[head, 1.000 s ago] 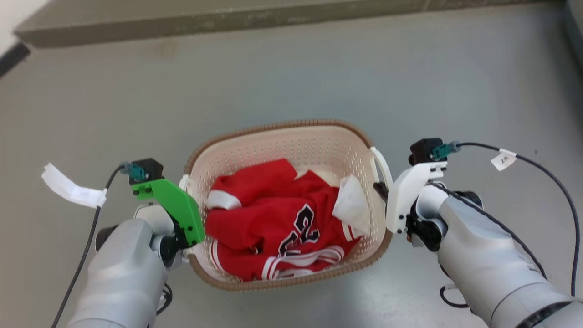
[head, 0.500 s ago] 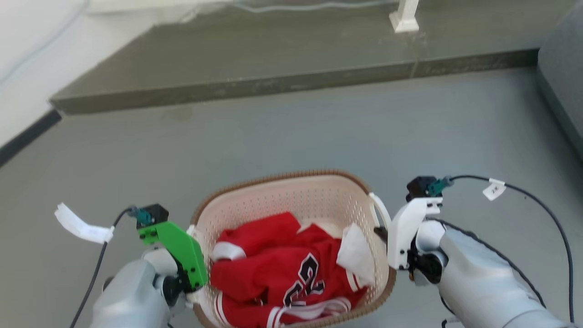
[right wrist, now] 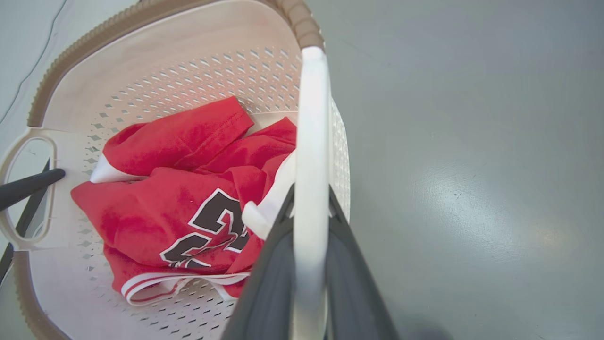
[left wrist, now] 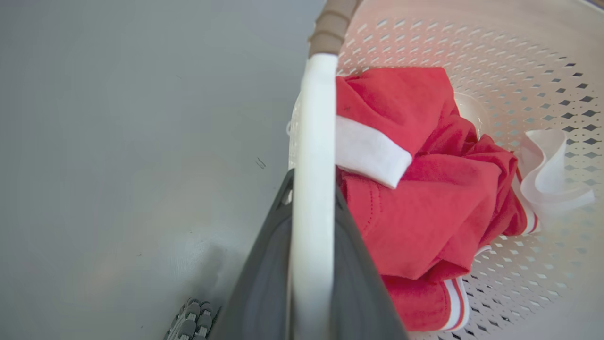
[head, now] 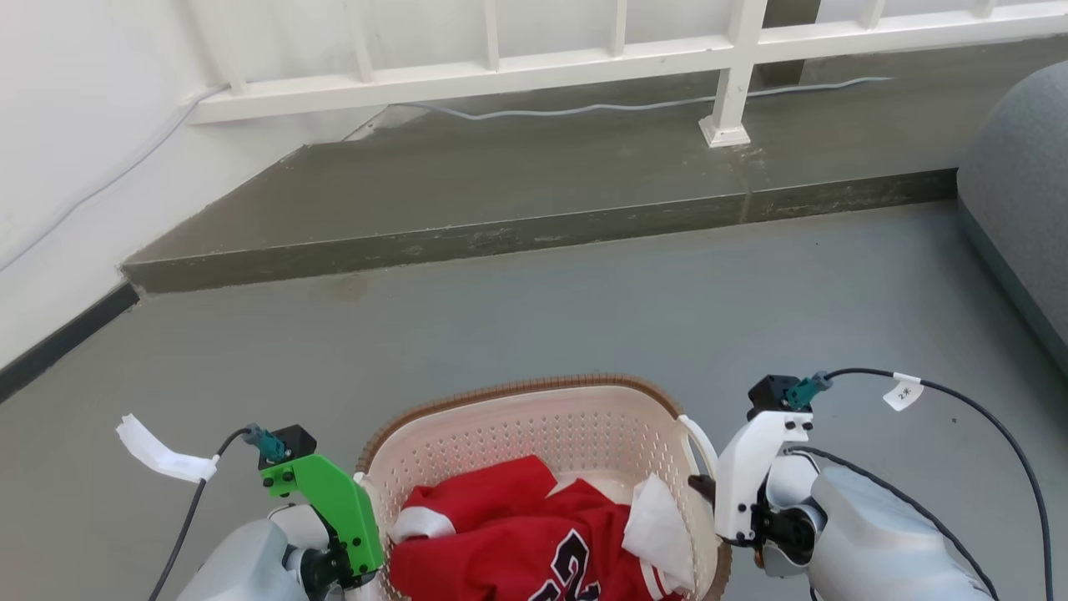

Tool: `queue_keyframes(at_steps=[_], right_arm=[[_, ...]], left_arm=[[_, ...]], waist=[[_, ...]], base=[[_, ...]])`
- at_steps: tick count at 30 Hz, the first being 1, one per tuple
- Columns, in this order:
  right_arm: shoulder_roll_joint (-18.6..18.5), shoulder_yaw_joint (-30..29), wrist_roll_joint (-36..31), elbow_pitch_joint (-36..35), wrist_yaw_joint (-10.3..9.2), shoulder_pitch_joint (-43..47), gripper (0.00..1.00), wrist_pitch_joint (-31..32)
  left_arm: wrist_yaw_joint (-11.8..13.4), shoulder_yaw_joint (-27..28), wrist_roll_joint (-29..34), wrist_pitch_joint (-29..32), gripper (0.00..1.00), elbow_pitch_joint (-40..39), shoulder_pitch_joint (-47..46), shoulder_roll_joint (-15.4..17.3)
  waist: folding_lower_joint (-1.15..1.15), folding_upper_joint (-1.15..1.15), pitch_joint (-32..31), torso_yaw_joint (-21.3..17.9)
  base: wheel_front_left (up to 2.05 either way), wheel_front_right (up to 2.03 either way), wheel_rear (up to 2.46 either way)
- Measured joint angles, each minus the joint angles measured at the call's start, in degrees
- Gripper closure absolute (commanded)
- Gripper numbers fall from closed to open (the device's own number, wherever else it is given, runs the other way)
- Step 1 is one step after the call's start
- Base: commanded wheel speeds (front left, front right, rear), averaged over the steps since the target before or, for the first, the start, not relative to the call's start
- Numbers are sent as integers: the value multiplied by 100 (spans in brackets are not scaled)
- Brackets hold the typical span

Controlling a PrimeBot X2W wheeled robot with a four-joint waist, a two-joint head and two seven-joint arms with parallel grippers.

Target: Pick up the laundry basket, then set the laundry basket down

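Tilting up since a second ago, the head camera now takes in a white railing (head: 584,50) and a step (head: 501,192), with the laundry basket (head: 534,417) low in view between both arms as before. Its left handle (left wrist: 314,141) is clenched in the left end effector (left wrist: 312,189), its right handle (right wrist: 311,141) in the right end effector (right wrist: 309,198). A red jersey (head: 501,534) lies inside.

The laundry basket (head: 542,426) is matt plastic (woven-look rim (head: 517,386)), the jersey (head: 501,542) cloth, the floor (head: 584,317) perhaps concrete
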Motion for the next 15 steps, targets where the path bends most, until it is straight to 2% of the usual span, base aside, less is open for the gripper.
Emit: queue_keyframes(at_steps=[15], right_arm=[[-47, 105, 225, -102, -1, 118, 100, 204]], left_arm=[[0, -79, -132, 222, 100, -2, 79, 36]], waist=[[0, 0, -116, -41]], base=[[0, 0, 0]])
